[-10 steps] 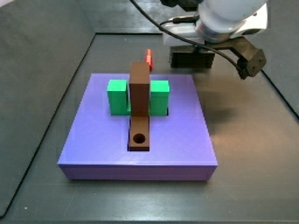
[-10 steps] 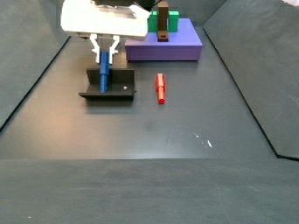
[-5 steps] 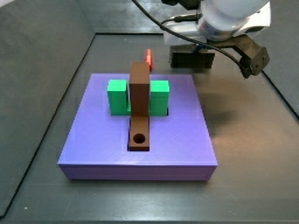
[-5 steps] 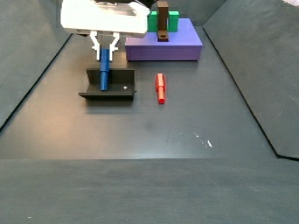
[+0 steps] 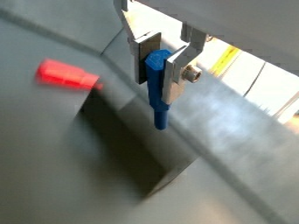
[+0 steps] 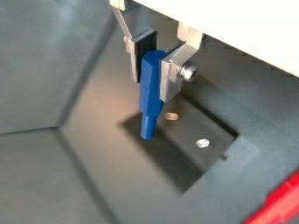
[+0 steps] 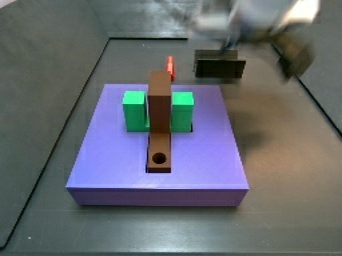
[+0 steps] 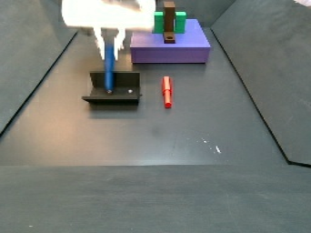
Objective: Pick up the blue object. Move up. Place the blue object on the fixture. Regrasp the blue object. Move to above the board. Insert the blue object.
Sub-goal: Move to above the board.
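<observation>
While our gripper (image 8: 109, 38) hangs in the upper left of a side view, we see its two fingers (image 6: 176, 70) pinching the upper end of the blue object (image 8: 108, 65), which stands upright with its lower tip at the fixture (image 8: 113, 95). We see the board (image 7: 163, 150) with its green block (image 7: 135, 110) and brown bar (image 7: 159, 120) filling the middle of a side view. Beside the fixture lies the red peg (image 8: 166, 90), apart from it, and the dark floor (image 8: 170, 173) is open toward the lower frame.

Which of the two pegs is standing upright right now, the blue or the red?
The blue peg, held upright between the gripper fingers over the fixture; the red peg lies flat on the floor.
</observation>
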